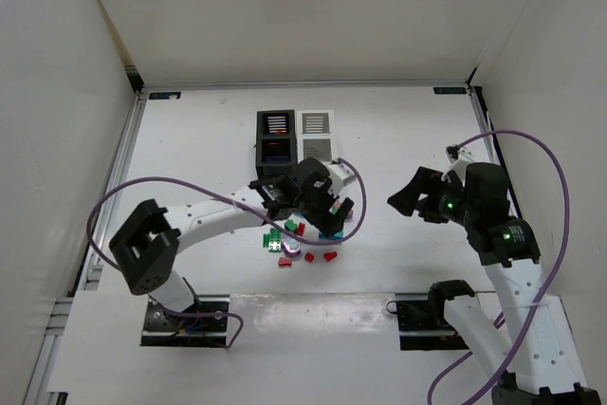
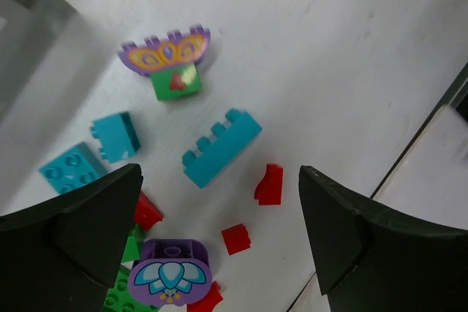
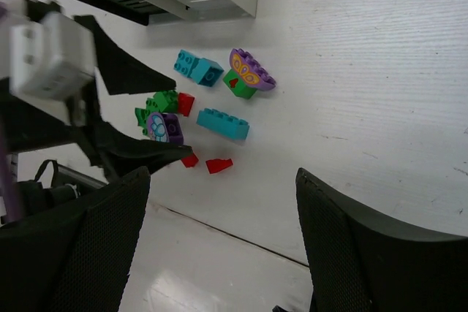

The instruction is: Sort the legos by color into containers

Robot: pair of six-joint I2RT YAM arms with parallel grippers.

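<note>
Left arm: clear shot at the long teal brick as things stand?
Probably yes. The left gripper is open just above it, and the long teal brick lies alone on bare table, apart from the small red piece beside it. Nothing covers it.

Left gripper (image 2: pixel 219 206) spread wide, holding nothing, above loose legos (image 2: pixel 117 137) on white table (image 2: pixel 329 49): long teal brick (image 2: pixel 221 147) central, red bits (image 2: pixel 270 185) beside it, purple flower piece (image 2: pixel 170 277) near bottom.
</note>
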